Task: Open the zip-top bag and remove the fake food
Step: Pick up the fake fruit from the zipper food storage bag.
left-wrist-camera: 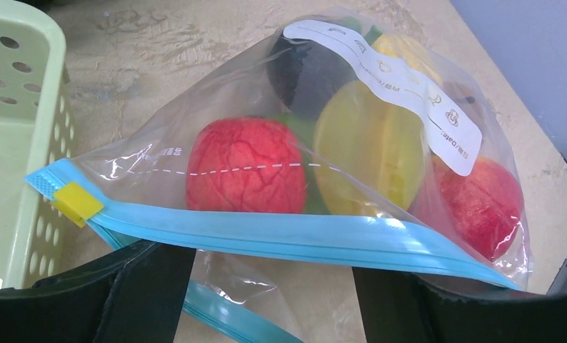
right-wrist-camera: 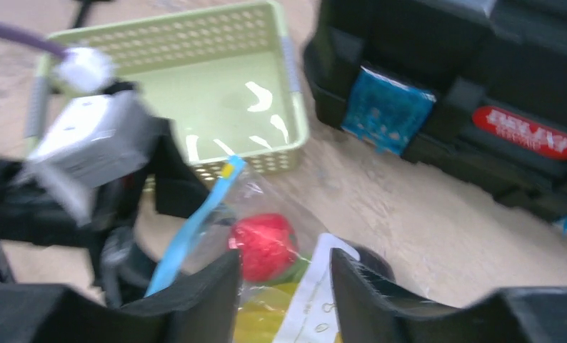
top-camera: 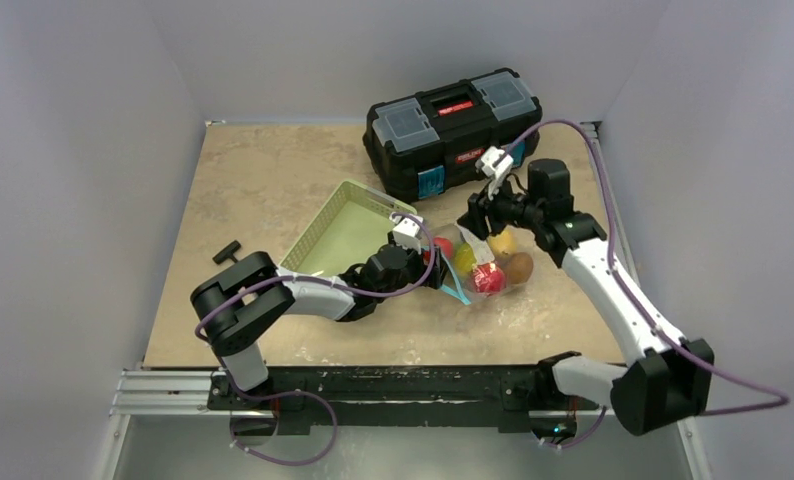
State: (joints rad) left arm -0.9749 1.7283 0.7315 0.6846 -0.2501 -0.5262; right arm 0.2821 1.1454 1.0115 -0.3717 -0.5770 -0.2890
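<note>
The zip-top bag [top-camera: 481, 268] lies on the table right of the basket, full of fake food: a red fruit [left-wrist-camera: 245, 175], a yellow one [left-wrist-camera: 370, 146], a red apple [left-wrist-camera: 480, 204] and a dark one [left-wrist-camera: 313, 75]. Its teal zip strip [left-wrist-camera: 281, 239] has a yellow slider [left-wrist-camera: 77, 202] at the left end, and the two lips stand apart. My left gripper [left-wrist-camera: 273, 264] is open at the bag's mouth, with the upper lip across its fingertips. My right gripper [right-wrist-camera: 284, 268] is open just above the bag [right-wrist-camera: 288, 236], near its white label.
The pale green lattice basket [top-camera: 325, 215] stands tilted left of the bag, close to my left gripper [top-camera: 438, 268]. A black toolbox [top-camera: 453, 125] sits at the back, just behind my right gripper [top-camera: 470, 222]. Grey walls close in both sides.
</note>
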